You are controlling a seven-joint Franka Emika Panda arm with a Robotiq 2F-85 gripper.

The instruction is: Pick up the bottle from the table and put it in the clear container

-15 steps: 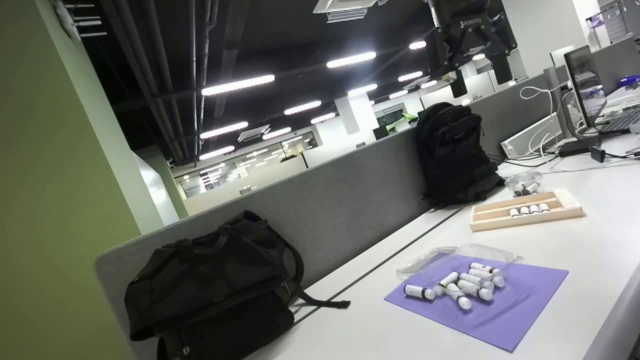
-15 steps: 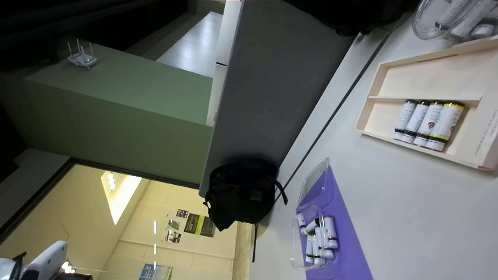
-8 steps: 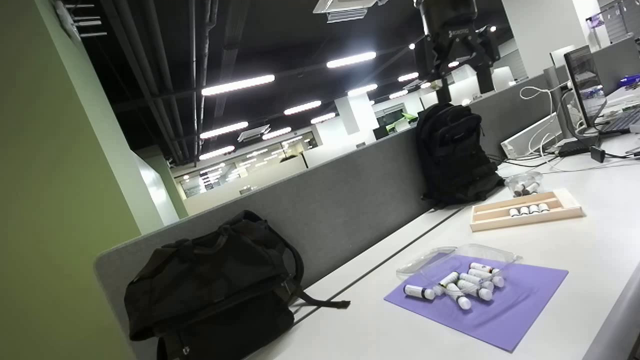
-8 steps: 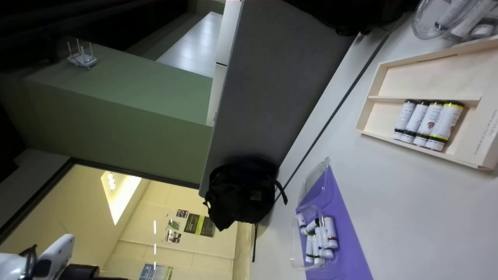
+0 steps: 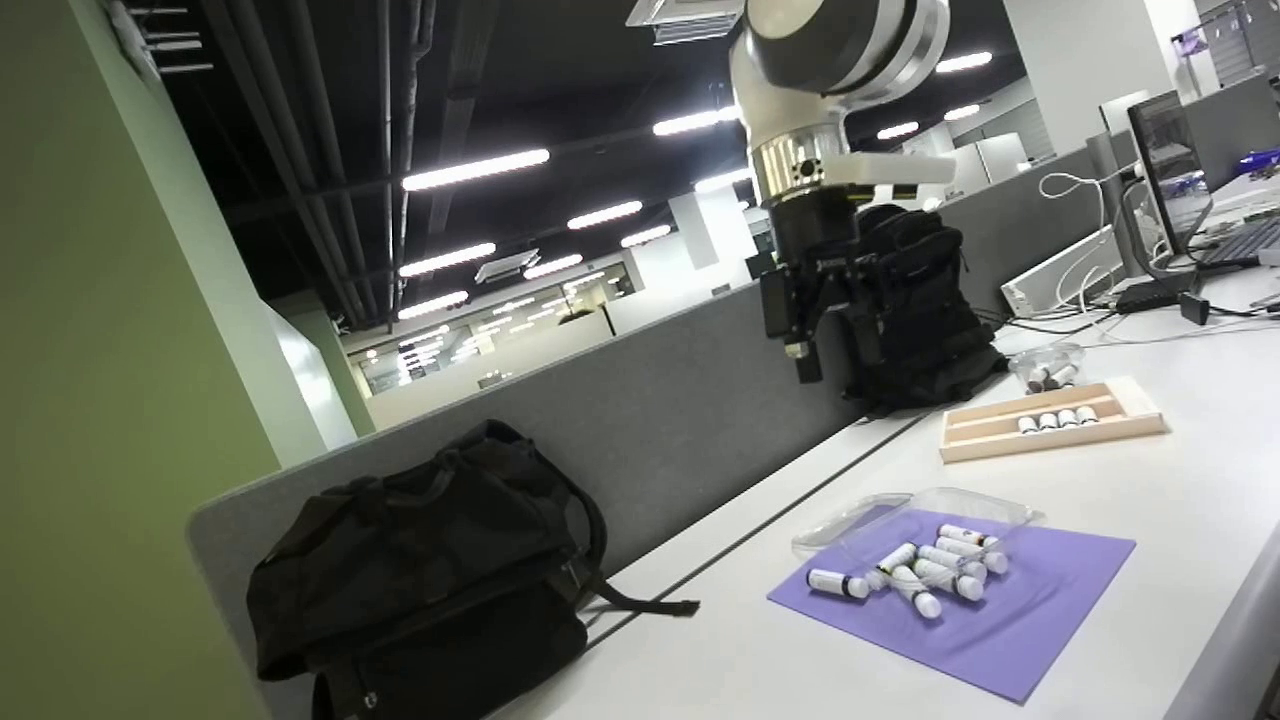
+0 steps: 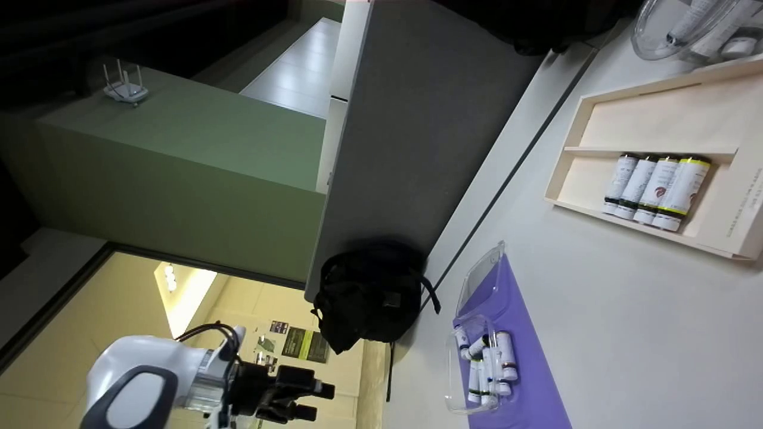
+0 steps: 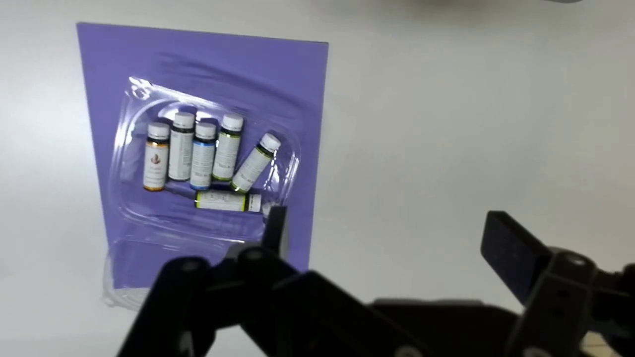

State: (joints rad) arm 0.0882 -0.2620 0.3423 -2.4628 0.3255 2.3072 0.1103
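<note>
White btl [image 7: 266, 208] part-hid by tool [image 7: 386, 221], wrist vw.

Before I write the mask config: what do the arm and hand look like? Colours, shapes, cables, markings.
Arm: white, smooth rounded shell, with a dark-rimmed grey oval on it and a silver collar near its end. Black cables loop past the collar. Hand: mostly black, jointed, two blocky fingers. I can't make out any lettering on either.

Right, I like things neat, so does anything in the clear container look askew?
Yes: in the wrist view, one yellow-banded bottle lies crosswise to four roughly parallel bottles in the clear container, and another bottle slants beside them.
</note>
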